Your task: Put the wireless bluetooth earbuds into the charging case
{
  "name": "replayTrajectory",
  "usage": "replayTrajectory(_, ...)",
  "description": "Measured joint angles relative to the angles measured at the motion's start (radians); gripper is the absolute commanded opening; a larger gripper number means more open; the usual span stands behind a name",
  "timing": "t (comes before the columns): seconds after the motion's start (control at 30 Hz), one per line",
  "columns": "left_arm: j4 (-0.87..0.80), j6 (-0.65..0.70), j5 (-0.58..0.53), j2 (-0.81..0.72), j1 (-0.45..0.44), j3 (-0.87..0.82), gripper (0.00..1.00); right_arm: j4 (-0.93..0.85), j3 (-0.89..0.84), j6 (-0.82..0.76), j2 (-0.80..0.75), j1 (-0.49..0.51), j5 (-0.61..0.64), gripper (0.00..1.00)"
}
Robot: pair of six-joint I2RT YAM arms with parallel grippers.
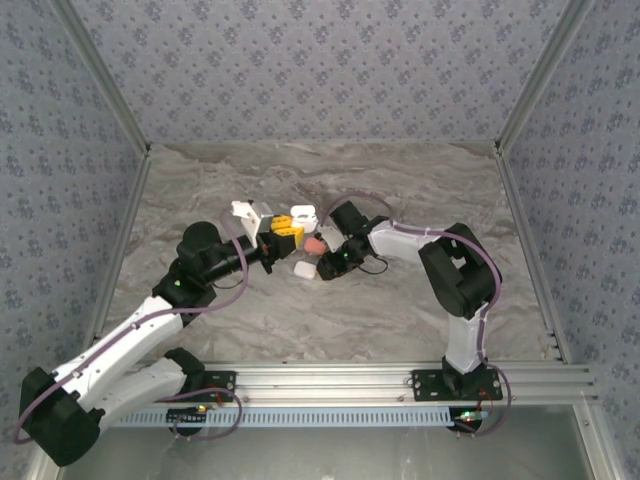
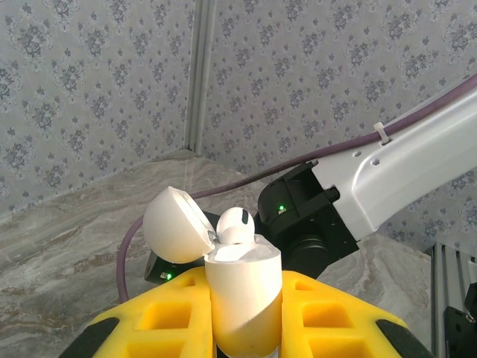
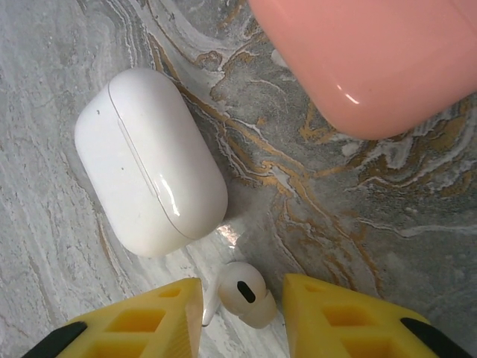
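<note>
The pink case [image 3: 365, 60] is cut off at the picture's top edge. The stem of the loose earbud [image 3: 242, 291] hides behind a yellow finger. This earbud lies on the surface [image 3: 358, 224], beside a closed white case [image 3: 149, 160], between the fingers of the released right claw [image 3: 243, 298]. The left claw [image 2: 246, 298] is clenched on an open white case [image 2: 242, 268]. A seated earbud [image 2: 235, 224] pokes out of its top.

One white earbud [image 2: 237, 224] is seated in the open white charging case [image 2: 242, 298]; a second earbud [image 3: 242, 292] is laid on the tabletop [image 3: 358, 216].
</note>
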Motion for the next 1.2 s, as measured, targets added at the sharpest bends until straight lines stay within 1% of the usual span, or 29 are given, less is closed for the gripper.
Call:
replayTrajectory(0.37, 0.0, 0.0, 0.0, 0.0, 0.0, 0.0, 0.05, -0.008, 0.011, -0.013, 0.01, 0.006, 0.004, 0.34)
replayTrajectory(0.47, 0.0, 0.0, 0.0, 0.0, 0.0, 0.0, 0.05, -0.021, 0.027, -0.014, 0.02, 0.009, 0.009, 0.31)
replayTrajectory(0.57, 0.0, 0.0, 0.0, 0.0, 0.0, 0.0, 0.05, -0.024, 0.028, -0.015, 0.021, 0.009, 0.015, 0.25)
replayTrajectory(0.73, -0.001, 0.0, 0.0, 0.001, 0.0, 0.0, 0.05, -0.019, 0.028, -0.014, 0.018, 0.008, 0.01, 0.21)
replayTrajectory(0.83, -0.003, 0.0, 0.0, 0.001, 0.0, 0.0, 0.05, -0.006, 0.001, -0.01, -0.012, 0.002, 0.007, 0.2)
replayTrajectory(0.97, -0.003, 0.0, 0.0, 0.01, 0.0, 0.0, 0.05, -0.005, -0.06, -0.001, -0.146, -0.03, 0.015, 0.19)
replayTrajectory(1.2, 0.006, -0.016, 0.0, 0.051, 0.0, -0.002, 0.05, 0.007, -0.084, 0.002, -0.531, -0.109, 0.069, 0.19)
